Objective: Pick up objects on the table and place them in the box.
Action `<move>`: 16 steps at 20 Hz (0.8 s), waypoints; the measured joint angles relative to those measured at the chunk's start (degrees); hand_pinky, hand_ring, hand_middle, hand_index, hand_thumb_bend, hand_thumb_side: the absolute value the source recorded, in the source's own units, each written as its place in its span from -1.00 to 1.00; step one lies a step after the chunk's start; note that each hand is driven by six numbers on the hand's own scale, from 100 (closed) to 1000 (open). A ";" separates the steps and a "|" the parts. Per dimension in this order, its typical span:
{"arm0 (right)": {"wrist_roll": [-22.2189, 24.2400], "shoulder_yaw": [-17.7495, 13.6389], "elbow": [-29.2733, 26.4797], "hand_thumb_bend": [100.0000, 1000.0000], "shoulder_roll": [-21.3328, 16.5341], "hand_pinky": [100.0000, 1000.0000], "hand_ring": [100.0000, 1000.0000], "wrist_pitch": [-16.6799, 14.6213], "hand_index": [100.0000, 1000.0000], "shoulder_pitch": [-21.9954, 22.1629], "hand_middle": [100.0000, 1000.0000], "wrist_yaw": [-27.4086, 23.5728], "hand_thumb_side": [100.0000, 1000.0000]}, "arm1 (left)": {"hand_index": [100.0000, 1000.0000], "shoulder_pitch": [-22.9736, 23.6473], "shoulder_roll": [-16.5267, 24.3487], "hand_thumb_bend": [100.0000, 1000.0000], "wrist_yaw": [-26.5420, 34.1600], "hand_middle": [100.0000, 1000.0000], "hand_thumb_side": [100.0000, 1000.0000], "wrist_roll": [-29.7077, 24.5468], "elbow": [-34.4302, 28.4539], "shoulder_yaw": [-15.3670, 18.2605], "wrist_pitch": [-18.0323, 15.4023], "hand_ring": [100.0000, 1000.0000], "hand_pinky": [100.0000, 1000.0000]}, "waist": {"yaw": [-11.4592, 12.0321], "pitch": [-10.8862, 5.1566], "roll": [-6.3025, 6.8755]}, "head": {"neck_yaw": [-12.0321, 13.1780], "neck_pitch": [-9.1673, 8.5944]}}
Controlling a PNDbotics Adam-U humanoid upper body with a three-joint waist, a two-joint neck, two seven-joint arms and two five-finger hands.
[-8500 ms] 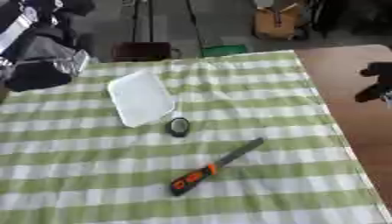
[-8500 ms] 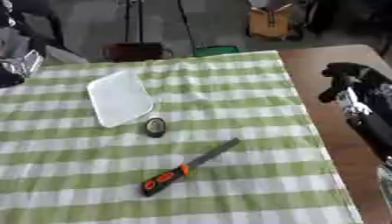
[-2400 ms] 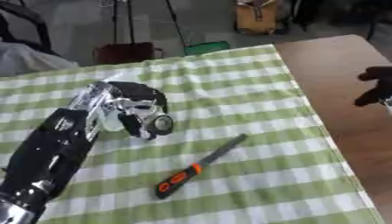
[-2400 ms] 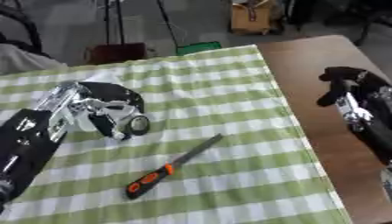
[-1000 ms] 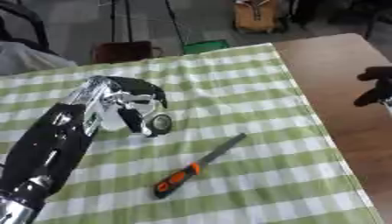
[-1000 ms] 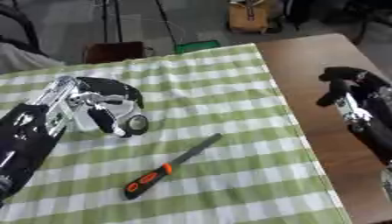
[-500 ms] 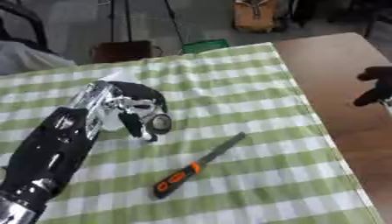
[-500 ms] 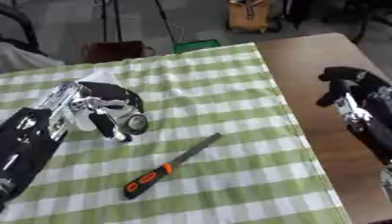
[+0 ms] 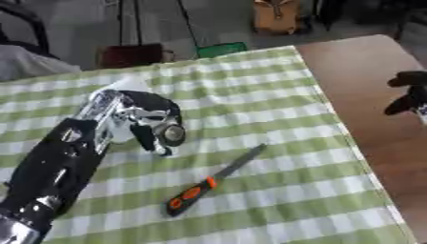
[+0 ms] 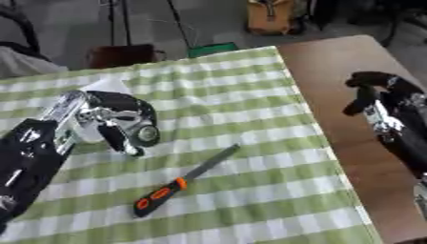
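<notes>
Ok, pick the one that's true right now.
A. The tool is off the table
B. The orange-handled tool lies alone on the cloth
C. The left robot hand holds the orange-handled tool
B: the orange-handled tool lies untouched on the striped cloth, while the left robot hand is down by the small round object.

The left hand point(image 9: 146, 119) hides most of the white box point(image 9: 125, 85); its fingers point(image 9: 158, 143) partly cover the round object point(image 9: 173, 135).

Before me lies my worktop point(image 9: 367, 86), brown wood bare along its right side, the rest covered by a green-and-white checked cloth point(image 9: 275, 105). Beyond its far edge I see a grey floor point(image 9: 75, 24). On that floor stand thin dark stand legs point(image 9: 125, 21), a dark reddish box point(image 9: 129, 55), a green item point(image 9: 221, 48) and a tan bag point(image 9: 279, 14).
</notes>
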 measured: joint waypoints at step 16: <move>0.01 0.00 0.00 -0.76 0.01 0.08 -0.04 0.00 0.54 -0.13 0.36 0.00 0.15 | 0.34 -0.23 0.33 -0.90 3.64 0.69 -0.88 -1.22 -2.67 1.42 1.21 0.74 1.00 | 0.15 0.01 -0.01 | -0.19 0.00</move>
